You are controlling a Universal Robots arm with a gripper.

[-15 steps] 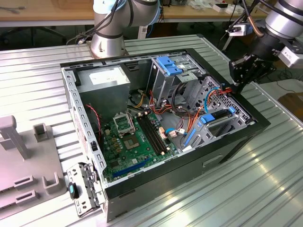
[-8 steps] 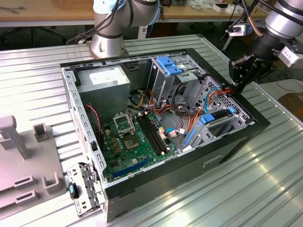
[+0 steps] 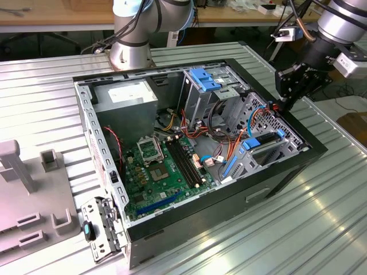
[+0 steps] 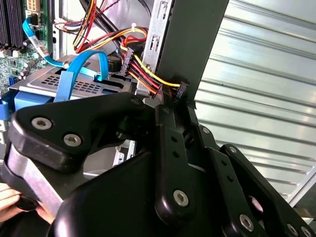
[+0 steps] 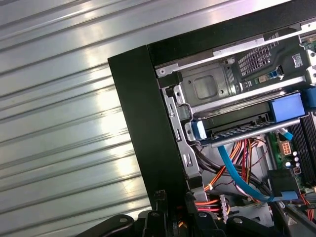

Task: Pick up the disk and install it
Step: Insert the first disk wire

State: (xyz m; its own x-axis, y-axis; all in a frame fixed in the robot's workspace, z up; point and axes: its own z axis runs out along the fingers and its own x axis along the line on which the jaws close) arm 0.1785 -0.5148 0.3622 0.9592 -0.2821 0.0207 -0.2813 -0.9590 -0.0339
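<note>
— Status of the disk (image 3: 264, 140)?
— Slotted in the drive cage (image 3: 269, 123) at the corner of the computer case (image 3: 229, 203) on the exterior view's right, blue tabs at both ends.
— And the gripper (image 3: 285, 94)?
— Poised by the black case rim, near that cage. It is partly open.

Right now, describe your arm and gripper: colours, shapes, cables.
The arm is a silver-grey round tube with pale-blue joint caps; black cables trail by its wrist. The gripper is matte black, built of flat, rounded links pinned with silver screws, as the second wrist view shows.
</note>
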